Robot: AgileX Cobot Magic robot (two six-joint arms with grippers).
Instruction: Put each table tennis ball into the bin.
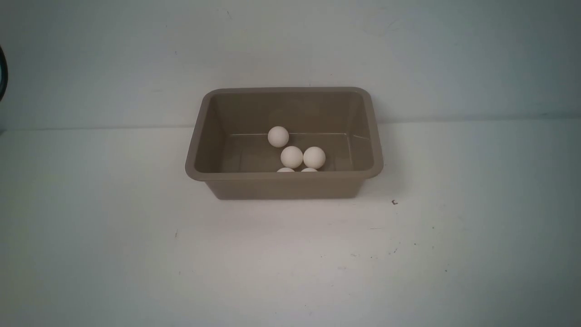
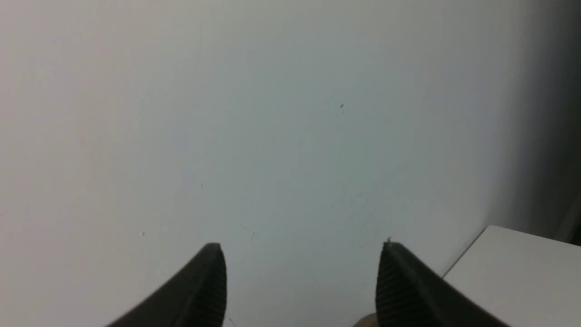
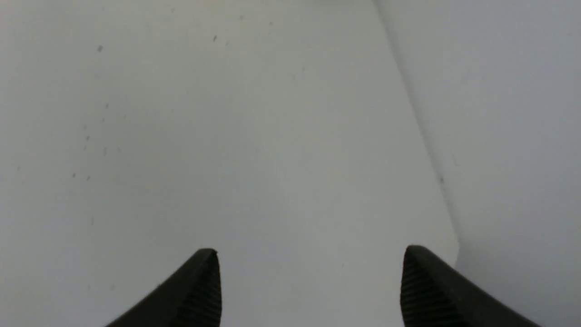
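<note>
The taupe bin (image 1: 290, 186) stands in the middle of the white table in the front view. Several table tennis balls lie inside it: one (image 1: 278, 136) toward the back, two side by side (image 1: 291, 157) (image 1: 314, 157), and two whose tops just show over the near wall (image 1: 285, 170) (image 1: 309, 169). No ball shows on the table. Neither arm appears in the front view. My left gripper (image 2: 302, 254) is open and holds nothing, with a plain white surface beyond it. My right gripper (image 3: 308, 252) is open too, empty, over the bare table.
A white wall (image 1: 290, 45) rises right behind the bin. A dark curved object (image 1: 2, 72) shows at the far left edge. A small dark speck (image 1: 394, 202) lies on the table right of the bin. A white tabletop corner (image 2: 513, 272) shows in the left wrist view.
</note>
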